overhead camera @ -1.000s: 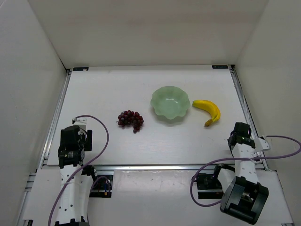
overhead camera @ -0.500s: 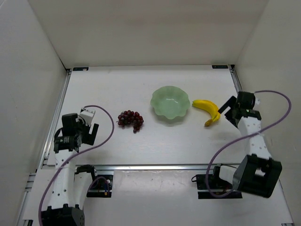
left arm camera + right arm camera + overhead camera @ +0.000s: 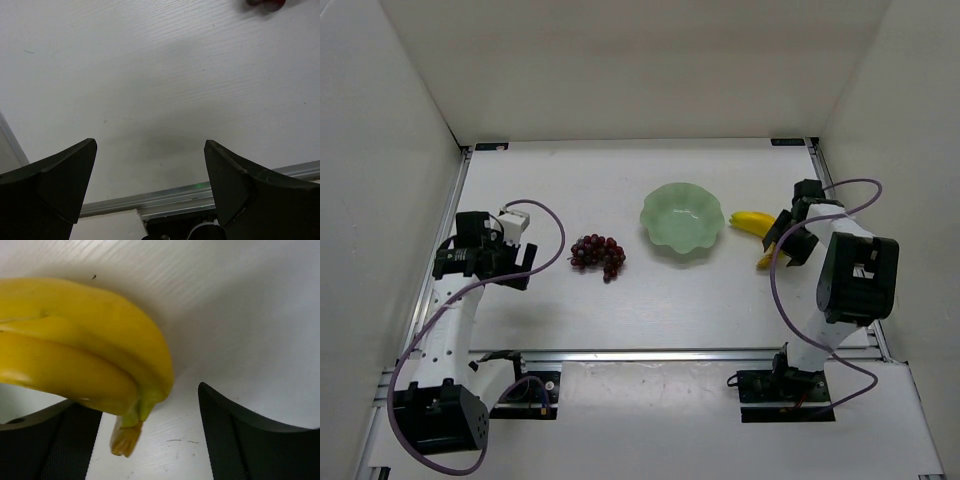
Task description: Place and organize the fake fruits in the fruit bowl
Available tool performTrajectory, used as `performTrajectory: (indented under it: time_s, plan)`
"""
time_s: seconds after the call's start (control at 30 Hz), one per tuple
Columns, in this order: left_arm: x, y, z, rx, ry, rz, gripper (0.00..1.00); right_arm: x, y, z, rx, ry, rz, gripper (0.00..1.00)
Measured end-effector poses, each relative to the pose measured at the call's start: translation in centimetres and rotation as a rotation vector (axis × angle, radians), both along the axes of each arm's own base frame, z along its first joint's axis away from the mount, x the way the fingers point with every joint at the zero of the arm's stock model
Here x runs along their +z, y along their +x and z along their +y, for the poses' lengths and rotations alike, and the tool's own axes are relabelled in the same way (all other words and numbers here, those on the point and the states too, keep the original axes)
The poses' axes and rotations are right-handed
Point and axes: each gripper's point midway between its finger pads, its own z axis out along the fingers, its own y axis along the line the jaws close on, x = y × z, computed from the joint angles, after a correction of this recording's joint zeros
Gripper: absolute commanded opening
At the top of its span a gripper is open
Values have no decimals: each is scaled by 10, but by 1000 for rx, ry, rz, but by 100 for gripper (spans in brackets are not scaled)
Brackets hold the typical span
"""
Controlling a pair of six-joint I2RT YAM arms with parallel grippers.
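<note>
While the left gripper (image 3: pixel 150 145) gapes empty, the right gripper (image 3: pixel 150 402) sits open astride the glossy yellow banana (image 3: pixel 75 340).

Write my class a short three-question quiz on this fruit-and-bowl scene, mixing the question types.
1. True or false: the bowl holds no fruit.
2. Fill in: in the top view, the grapes lie to the bowl's ____.
3. Which fruit is at the open right tool? A grapes, B banana, C none.
Key: 1 true; 2 left; 3 B.
</note>
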Motion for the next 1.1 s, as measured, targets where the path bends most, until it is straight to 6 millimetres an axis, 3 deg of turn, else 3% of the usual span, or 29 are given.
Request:
performTrajectory:
  time_s: [0.03,0.07,0.13,0.2,0.37,0.47,0.53,0.63,0.73,0.8,0.93,0.97,1.03,1.07,1.1]
  plan:
    - [0,0,-1,-1,-5,1,100,-3,0,2,5,5,9,63]
    - [0,0,-2,-1,-8,2,100,-6,-1,4,9,9,16,40]
    - [0,-1,-2,0,-11,3,100,-7,0,9,23,23,19,16]
    - [0,-1,-2,1,-12,2,100,-6,2,11,17,30,11,0]
    - [1,-4,-3,2,-9,-6,100,11,7,10,-24,7,-33,0]
    - [-2,-8,-4,-8,-3,-2,100,60,24,20,0,-68,-163,0]
    - [-4,-9,-4,-19,5,3,100,108,46,46,69,-102,-300,0]
    - [-5,-9,-6,-47,29,10,100,172,73,107,201,-91,-481,0]
    - [-9,-7,-11,-96,57,36,100,196,89,164,311,-59,-541,0]
    - [-10,-4,-16,-135,80,60,100,184,99,190,357,-37,-515,0]
    - [-4,12,-27,-211,122,68,100,118,102,209,393,-15,-342,8]
    - [-2,17,-31,-227,131,65,100,99,100,210,398,-11,-291,26]
    - [-1,27,-40,-268,149,65,100,71,93,212,404,-2,-205,52]
    - [-2,31,-46,-289,154,69,100,62,91,213,407,3,-175,73]
    - [-4,34,-52,-314,163,79,100,57,89,214,407,9,-155,79]
